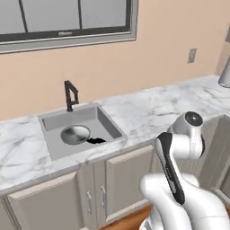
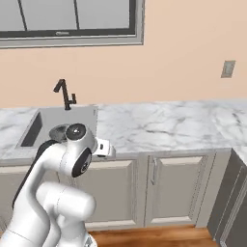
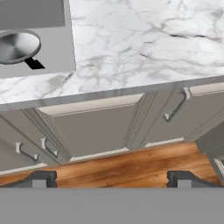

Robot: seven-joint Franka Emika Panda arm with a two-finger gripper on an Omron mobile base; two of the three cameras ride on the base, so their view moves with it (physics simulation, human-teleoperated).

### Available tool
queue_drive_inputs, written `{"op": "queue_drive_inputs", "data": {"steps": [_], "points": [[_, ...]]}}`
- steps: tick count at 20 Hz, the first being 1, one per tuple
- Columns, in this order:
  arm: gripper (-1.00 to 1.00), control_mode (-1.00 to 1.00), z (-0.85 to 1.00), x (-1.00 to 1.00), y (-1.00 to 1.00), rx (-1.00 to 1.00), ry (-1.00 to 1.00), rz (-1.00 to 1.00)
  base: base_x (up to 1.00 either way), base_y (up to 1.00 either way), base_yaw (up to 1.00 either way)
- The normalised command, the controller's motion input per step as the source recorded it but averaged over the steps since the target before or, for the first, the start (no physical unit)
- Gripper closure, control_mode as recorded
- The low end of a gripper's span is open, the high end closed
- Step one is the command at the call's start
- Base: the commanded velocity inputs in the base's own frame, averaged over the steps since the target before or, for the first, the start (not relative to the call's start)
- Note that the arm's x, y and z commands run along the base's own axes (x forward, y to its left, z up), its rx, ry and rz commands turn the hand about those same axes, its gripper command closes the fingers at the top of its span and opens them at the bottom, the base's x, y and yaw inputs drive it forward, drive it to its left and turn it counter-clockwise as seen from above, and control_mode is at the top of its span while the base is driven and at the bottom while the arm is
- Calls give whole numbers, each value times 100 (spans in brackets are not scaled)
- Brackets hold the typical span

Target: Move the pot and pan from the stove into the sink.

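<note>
We are seeing the pan [image 1: 75,134] lying inside the sink [image 1: 103,117]; our hand [image 3: 112,178] is hanging open, empty, beside the sink.

My arm [image 1: 188,197] is glossy white, rounded, with dark joint bands and a grey round cap; my finger tips [image 3: 40,178] are small and dark.

My arm is folded close over my base, elbow raised and forearm bent down in front of me. My gripper [image 3: 112,178] points outward and downward, its two dark fingertips [image 3: 41,178] spread wide apart with nothing between them. I hold nothing and touch nothing.
</note>
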Motion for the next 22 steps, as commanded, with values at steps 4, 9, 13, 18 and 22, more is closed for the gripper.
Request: {"op": "queue_drive_inputs", "data": {"steps": [4, 9, 13, 18, 22], "points": [[-100, 100, 0, 0, 0, 0, 0, 0, 4, -12, -49], [-100, 100, 0, 0, 0, 0, 0, 0, 4, -12, -49], [-100, 100, 0, 0, 0, 0, 0, 0, 4, -12, -49], [-100, 100, 0, 0, 0, 0, 0, 0, 4, -16, -47], [-100, 100, 0, 0, 0, 0, 0, 0, 6, -18, -47]]}}
